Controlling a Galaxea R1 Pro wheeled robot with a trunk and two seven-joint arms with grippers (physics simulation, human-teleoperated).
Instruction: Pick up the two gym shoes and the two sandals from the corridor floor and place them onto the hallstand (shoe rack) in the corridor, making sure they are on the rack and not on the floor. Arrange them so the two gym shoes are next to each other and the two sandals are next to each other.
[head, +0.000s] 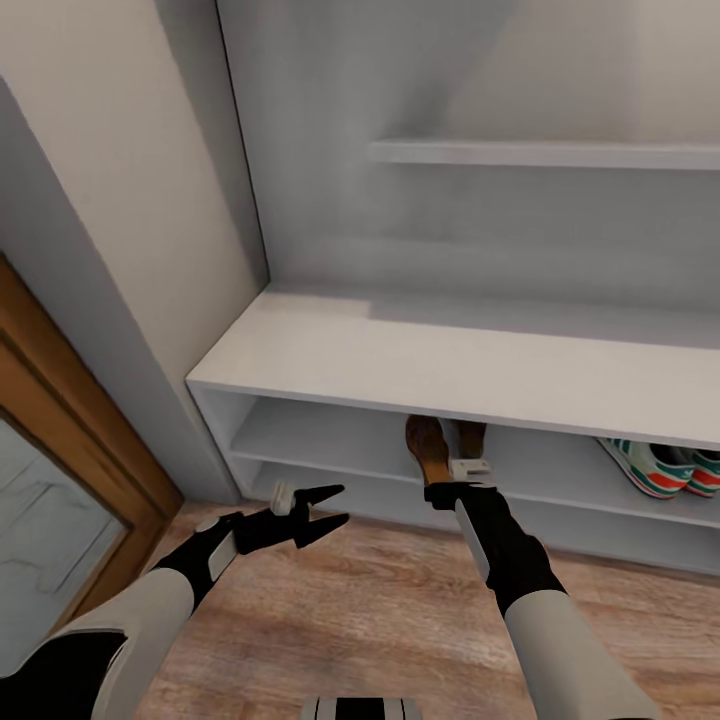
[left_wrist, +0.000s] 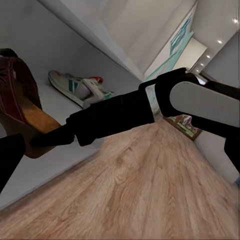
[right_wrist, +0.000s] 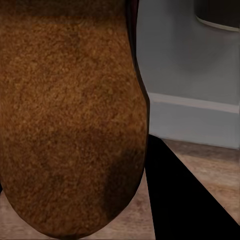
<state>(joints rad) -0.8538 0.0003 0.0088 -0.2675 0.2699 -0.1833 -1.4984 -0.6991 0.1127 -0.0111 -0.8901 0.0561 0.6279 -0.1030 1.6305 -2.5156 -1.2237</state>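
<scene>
Two gym shoes (head: 660, 467) on hallstand (head: 420, 360) shelf

Right hand (head: 447, 480) grips sandal (head: 427, 450) at hallstand (head: 420, 365) upper shelf front edge; gym shoes (head: 665, 467) on same shelf, right end; left hand (head: 320, 508) open above corridor floor (head: 380, 610).

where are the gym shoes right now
In the head view, the gym shoes sit side by side on the hallstand's upper open shelf, right of the right gripper.

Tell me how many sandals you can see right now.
2. One sandal is held by the right gripper at the rack's upper shelf; the second sandal sits just right of it, mostly hidden under the top board.
</scene>
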